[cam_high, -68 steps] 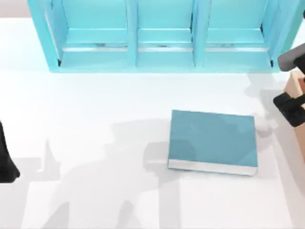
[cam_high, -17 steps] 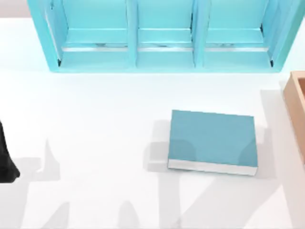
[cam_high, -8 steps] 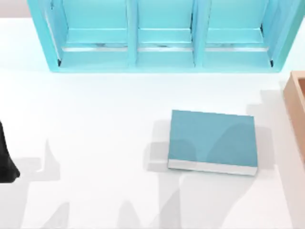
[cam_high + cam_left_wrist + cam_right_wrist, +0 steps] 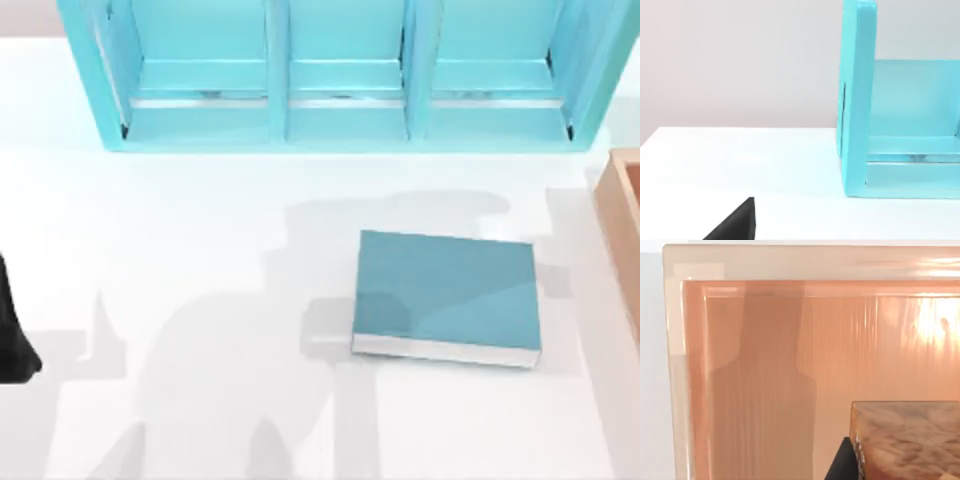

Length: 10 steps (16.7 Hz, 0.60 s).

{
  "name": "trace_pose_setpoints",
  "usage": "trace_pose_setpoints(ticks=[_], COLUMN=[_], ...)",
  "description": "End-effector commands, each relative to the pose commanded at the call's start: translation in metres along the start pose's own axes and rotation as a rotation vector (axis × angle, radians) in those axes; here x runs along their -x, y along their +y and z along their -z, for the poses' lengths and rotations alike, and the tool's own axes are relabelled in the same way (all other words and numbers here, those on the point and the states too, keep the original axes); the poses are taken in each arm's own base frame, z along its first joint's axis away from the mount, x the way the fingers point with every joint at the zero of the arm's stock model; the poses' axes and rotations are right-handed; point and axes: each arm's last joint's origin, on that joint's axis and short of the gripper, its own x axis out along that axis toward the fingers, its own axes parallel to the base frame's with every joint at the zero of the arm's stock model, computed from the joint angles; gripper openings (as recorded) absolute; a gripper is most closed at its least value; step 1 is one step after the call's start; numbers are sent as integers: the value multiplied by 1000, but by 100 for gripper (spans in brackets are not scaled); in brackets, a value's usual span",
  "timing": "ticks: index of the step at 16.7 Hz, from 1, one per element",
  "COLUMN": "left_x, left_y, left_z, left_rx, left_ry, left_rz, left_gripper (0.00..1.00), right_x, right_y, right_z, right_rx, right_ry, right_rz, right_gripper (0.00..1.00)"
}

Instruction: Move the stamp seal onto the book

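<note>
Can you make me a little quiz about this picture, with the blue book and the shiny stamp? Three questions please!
1. True or false: the stamp seal is already lying on the book.
2. Pick one: in the top view, where is the wooden box? A) at the left edge B) at the right edge C) in the middle
3. Fill in the gap: the big turquoise thing standing behind the book is a ______.

Key
1. False. The book's cover is bare, and the right wrist view shows the stamp seal in front of the inside of the wooden box.
2. B
3. shelf unit
</note>
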Motion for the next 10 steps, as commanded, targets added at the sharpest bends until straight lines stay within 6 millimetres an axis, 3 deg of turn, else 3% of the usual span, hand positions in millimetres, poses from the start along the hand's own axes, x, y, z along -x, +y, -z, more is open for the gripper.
trace_pose_setpoints(ticks=[4,7,10], left_x=[0,0,0], left_y=[0,0,0], left_z=[0,0,0], left_rx=[0,0,0], left_ry=[0,0,0], left_rz=[0,0,0], left_gripper=[100,100,100], right_x=[21,20,15], right_y=[45,77,95], right_z=[6,23,36], right_rx=[-8,-12,-13], right_ry=[41,139,226], right_rz=[-59,-95,-100], right_gripper=[0,0,0])
